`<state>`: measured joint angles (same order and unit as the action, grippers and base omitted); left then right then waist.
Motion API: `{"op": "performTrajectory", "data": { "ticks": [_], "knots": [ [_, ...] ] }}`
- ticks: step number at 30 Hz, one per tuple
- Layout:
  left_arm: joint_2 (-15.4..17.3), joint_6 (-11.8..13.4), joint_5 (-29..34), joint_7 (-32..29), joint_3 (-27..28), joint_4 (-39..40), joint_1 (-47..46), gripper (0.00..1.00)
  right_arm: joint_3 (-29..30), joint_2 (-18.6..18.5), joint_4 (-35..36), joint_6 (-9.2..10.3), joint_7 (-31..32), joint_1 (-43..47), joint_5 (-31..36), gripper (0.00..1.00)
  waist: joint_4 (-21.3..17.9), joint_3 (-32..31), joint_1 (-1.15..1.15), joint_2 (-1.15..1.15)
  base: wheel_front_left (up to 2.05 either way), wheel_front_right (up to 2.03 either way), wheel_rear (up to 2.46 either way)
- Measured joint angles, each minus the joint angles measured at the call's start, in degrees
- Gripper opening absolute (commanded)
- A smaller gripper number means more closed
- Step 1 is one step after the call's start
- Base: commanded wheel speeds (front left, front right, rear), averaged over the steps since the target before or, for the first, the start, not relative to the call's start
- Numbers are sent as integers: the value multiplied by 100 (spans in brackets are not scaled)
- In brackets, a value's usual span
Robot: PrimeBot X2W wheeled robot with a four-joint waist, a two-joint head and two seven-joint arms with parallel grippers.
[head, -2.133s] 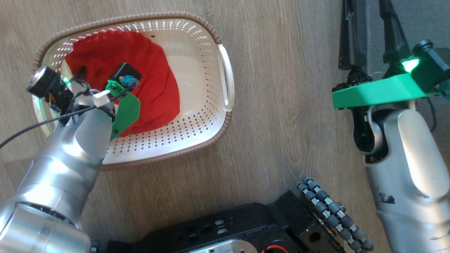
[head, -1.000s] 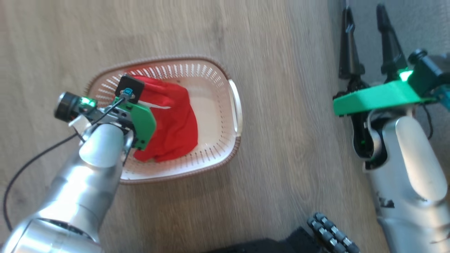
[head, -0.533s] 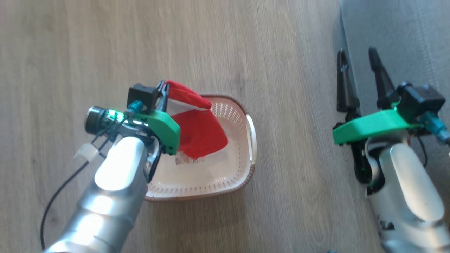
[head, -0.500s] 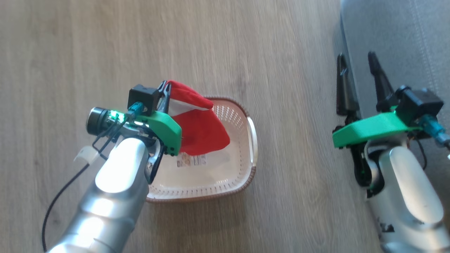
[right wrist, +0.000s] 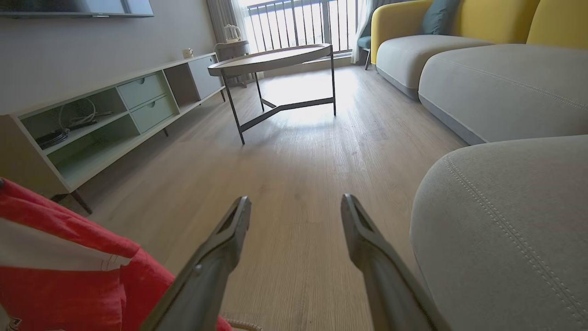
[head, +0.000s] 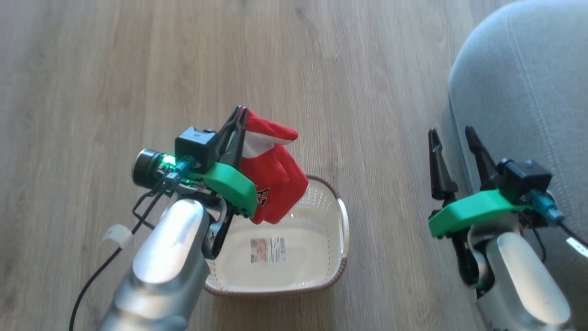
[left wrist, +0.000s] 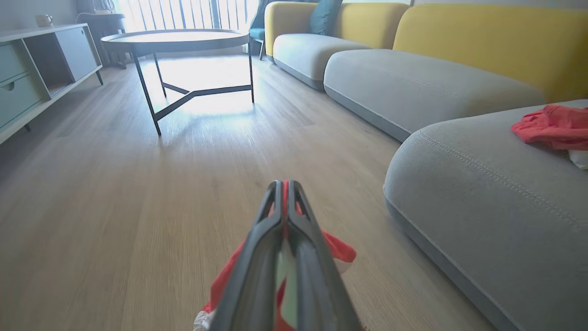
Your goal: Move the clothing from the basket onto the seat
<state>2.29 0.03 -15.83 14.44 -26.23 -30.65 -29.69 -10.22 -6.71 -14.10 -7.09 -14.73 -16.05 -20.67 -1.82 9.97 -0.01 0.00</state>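
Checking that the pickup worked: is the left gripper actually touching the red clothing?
Touching. The left wrist view shows the left gripper shut, with the red clothing pinched in its grip.

Clothing (head: 276, 172) now up out of basket (head: 343, 228)

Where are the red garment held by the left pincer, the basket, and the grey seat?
red garment (head: 280, 174), head view, its hanging red fold.
basket (head: 344, 225), head view, its white side handle.
grey seat (head: 528, 82), head view, its top surface.
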Motion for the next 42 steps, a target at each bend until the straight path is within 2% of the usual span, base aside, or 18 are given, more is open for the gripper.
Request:
{"op": "performTrajectory", "data": {
  "ticks": [14,22,33,38,42],
  "knots": [
    [7,-102,-201,1,-312,1112,410,0,-32,81,-204,0,0,610,0,100,179,-860,0,0,0,0,0],
    [9,-100,-341,26,-601,1886,402,0,-38,85,-207,0,0,610,0,100,154,-893,0,0,0,0,0],
    [11,-48,-393,-19,-843,2316,353,0,-73,89,-226,0,0,610,0,100,137,-851,0,0,0,0,0],
    [12,-48,-394,-25,-871,2365,289,0,-205,87,226,0,0,589,-114,100,119,-794,1,0,0,0,0],
    [16,-51,-393,-25,-944,2362,224,0,-573,-49,991,0,0,536,-287,100,105,-734,1,0,0,0,0]
  ]
}}
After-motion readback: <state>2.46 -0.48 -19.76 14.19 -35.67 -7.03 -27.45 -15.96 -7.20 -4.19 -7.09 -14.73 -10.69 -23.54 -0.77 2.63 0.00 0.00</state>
